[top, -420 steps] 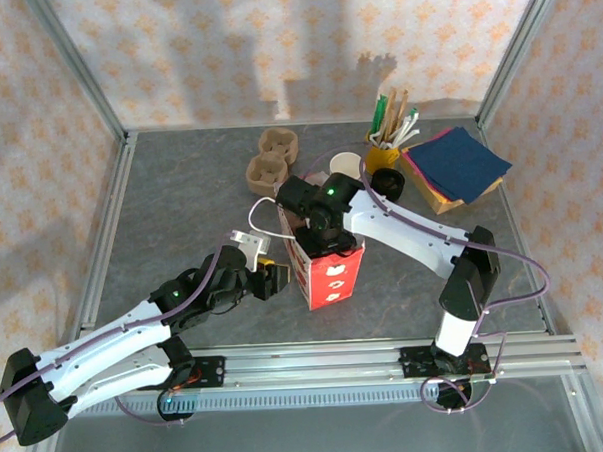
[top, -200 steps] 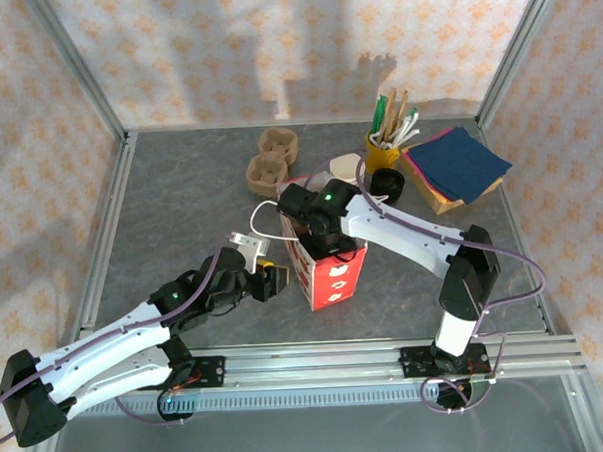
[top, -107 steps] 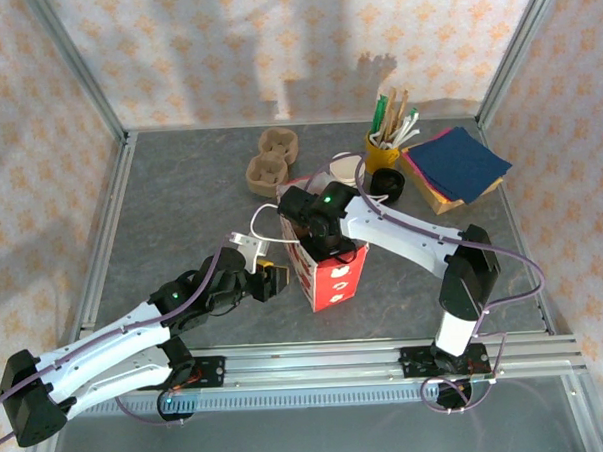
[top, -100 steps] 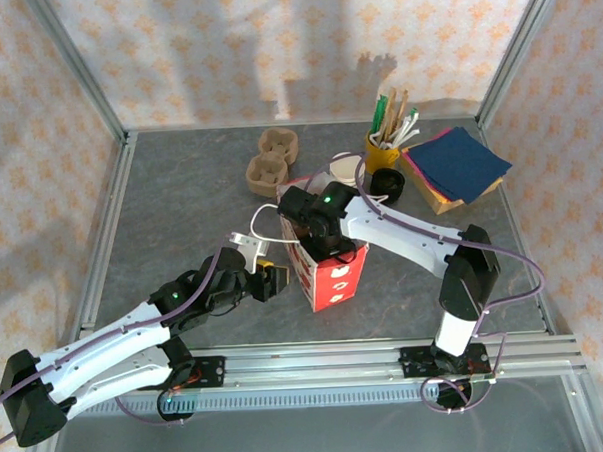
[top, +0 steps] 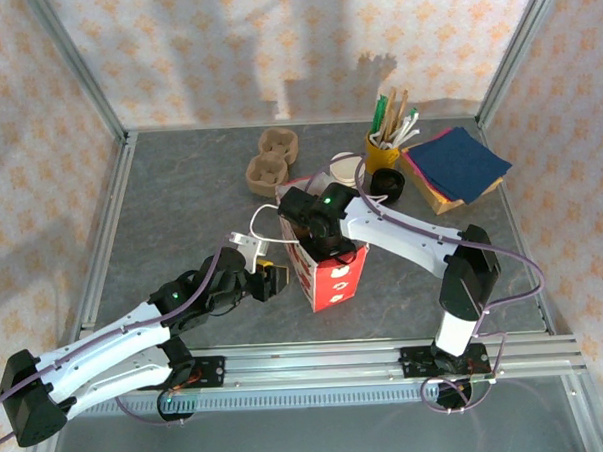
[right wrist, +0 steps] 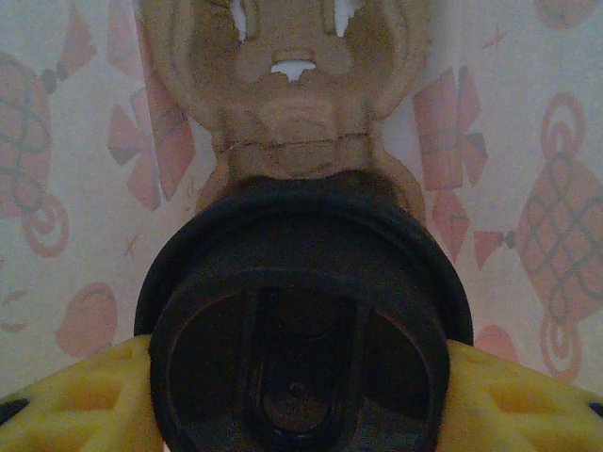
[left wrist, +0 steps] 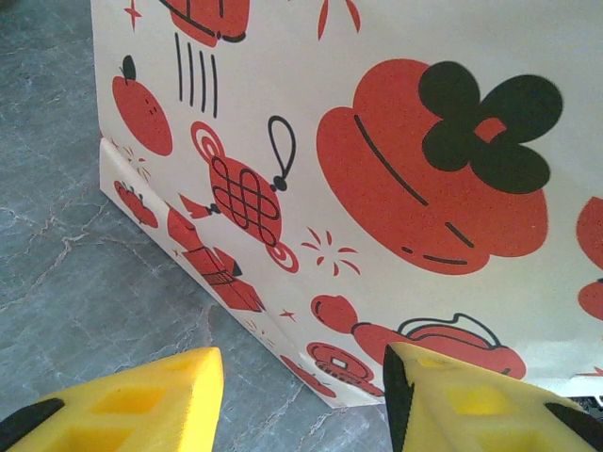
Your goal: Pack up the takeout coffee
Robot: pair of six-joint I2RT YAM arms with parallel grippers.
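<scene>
Using the paper bag (top: 332, 275) as the reference: the left gripper (left wrist: 301, 386) sits by its lower left corner, fingers apart and holding nothing. The top cam has the right arm (top: 402, 232) dipping into the bag's mouth. The wrist cam shows the right gripper (right wrist: 300, 405) inside, clamped on the coffee cup (right wrist: 300, 330), with a cardboard carrier (right wrist: 297, 122) underneath.

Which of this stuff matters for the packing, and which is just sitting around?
In the job: lidded coffee cup in the right gripper, paper bag, cardboard carrier inside it.
Lying about: spare carrier, yellow cup of stirrers, napkins, white round piece, black round piece.
</scene>
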